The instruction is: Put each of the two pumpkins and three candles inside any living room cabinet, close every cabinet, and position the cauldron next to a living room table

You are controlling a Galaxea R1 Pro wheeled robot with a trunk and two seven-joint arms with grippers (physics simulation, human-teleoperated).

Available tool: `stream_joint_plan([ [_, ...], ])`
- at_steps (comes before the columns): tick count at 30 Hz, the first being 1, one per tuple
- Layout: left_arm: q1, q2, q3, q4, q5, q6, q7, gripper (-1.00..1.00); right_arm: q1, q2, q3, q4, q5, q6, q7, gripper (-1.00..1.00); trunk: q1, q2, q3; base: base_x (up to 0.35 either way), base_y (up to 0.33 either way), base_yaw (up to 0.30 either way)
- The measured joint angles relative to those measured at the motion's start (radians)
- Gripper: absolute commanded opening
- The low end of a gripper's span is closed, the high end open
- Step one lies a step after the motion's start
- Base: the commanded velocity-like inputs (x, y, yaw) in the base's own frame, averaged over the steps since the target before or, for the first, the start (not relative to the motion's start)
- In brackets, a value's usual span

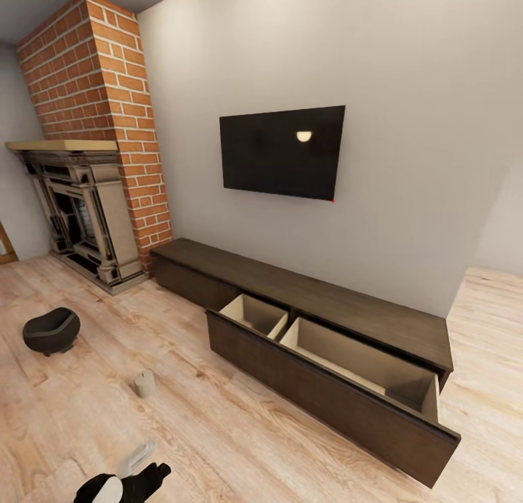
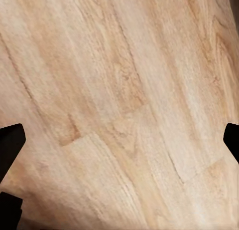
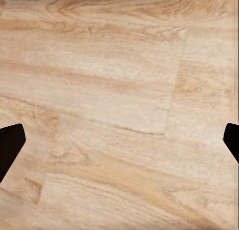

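- head view: long low dark-brown wooden cabinet [image 1: 319,299] sits against the grey wall under a black wall tv [image 1: 283,152]; its big drawer [image 1: 330,383] is pulled out w/ pale wood compartments, nothing visible inside.
- round matte black cauldron [image 1: 49,330] on the light wood plank floor [image 1: 218,430], near the carved fireplace [image 1: 80,212] at the brick chimney.
- short beige-grey candle [image 1: 144,383] upright on floor, between cauldron & drawer, apart from both.
- left gripper [image 2: 119,140] fingers spread wide, only floor between.
- right gripper [image 3: 119,142] also wide, holding nothing.
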Motion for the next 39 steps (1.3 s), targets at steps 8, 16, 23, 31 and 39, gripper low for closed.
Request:
stream_joint_plan([
  [8,0.0,-0.001,-0.001,0.0,-0.002,-0.001,0.001,1.0,0.0,0.0,0.0,0.015,0.002,-0.041,0.001,1.0,0.0,0.0,0.0,0.151,0.0,0.0],
  [16,0.0,-0.001,-0.002,0.0,-0.004,-0.001,0.001,1.0,0.0,0.001,0.0,0.015,0.004,-0.041,0.0,1.0,0.0,0.0,0.0,0.111,-0.073,0.0],
  [23,0.0,-0.001,-0.001,0.0,-0.004,-0.001,0.001,1.0,0.0,0.002,0.002,0.015,0.004,-0.042,-0.001,1.0,0.0,0.0,0.0,0.008,-0.007,0.0],
  [31,0.0,-0.001,-0.001,0.0,-0.002,-0.001,0.001,1.0,0.0,0.007,0.002,0.015,0.004,-0.042,-0.002,1.0,0.001,0.0,0.0,-0.085,-0.01,0.0],
  [39,0.0,-0.001,-0.003,0.0,-0.003,-0.001,0.001,1.0,0.0,0.008,0.002,0.015,0.005,-0.043,-0.004,1.0,0.0,0.0,0.0,-0.117,-0.204,0.0],
])
